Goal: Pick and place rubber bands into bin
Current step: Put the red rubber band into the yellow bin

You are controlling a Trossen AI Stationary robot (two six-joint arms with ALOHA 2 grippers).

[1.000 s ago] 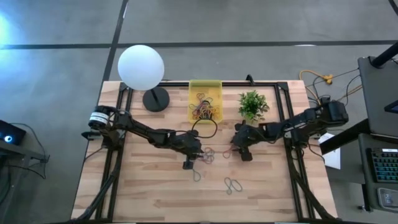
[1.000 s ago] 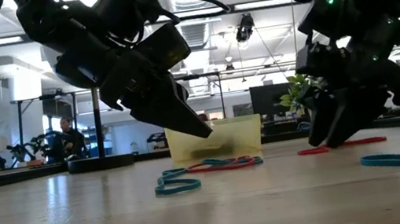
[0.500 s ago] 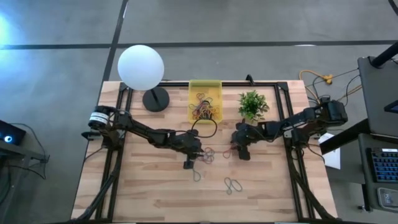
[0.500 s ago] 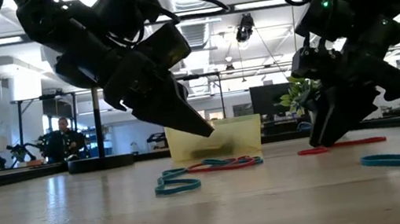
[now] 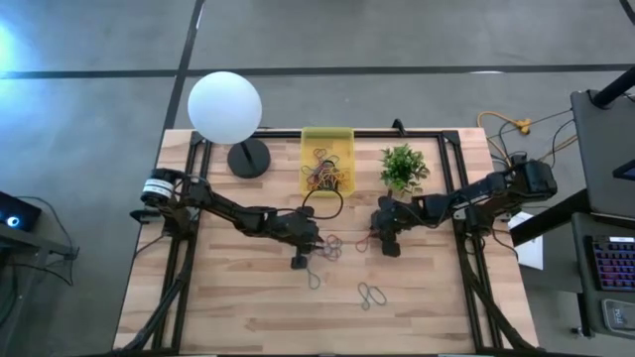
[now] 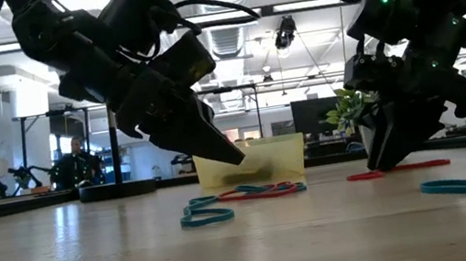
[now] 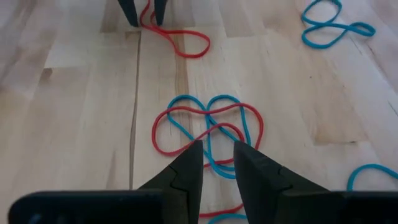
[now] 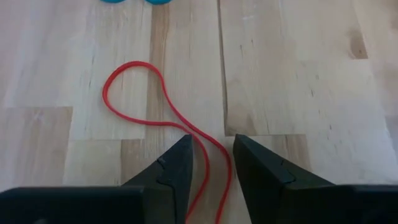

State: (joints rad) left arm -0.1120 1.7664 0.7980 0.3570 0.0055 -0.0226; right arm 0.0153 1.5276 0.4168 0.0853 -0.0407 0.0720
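**Observer:** Where are your two grippers?

**Operator:** I have the right gripper (image 8: 210,163) low over the pale wooden table (image 5: 238,317), its tips down beside the small green plant (image 5: 403,167). A thin red rubber band (image 8: 134,93) runs between its dark fingers (image 8: 177,163), which stand a little apart with both strands of the loop passing through the gap. I can't tell if they pinch it.

**Observer:** And the left?

**Operator:** The left gripper (image 7: 217,163) hangs tilted just above a tangle of red and blue rubber bands (image 7: 208,124) near the middle of the table. Its fingers are part-way apart, with nothing between them that I can see. From that wrist I also see the other arm's fingertips farther off, straddling the red band.

**Observer:** The bin?

**Operator:** The small translucent yellow plastic bin (image 5: 326,136) sits at the table's far edge, between the white globe lamp (image 5: 225,107) and the plant, with several bands lying in it. More blue loops (image 5: 371,294) lie loose on the near side.
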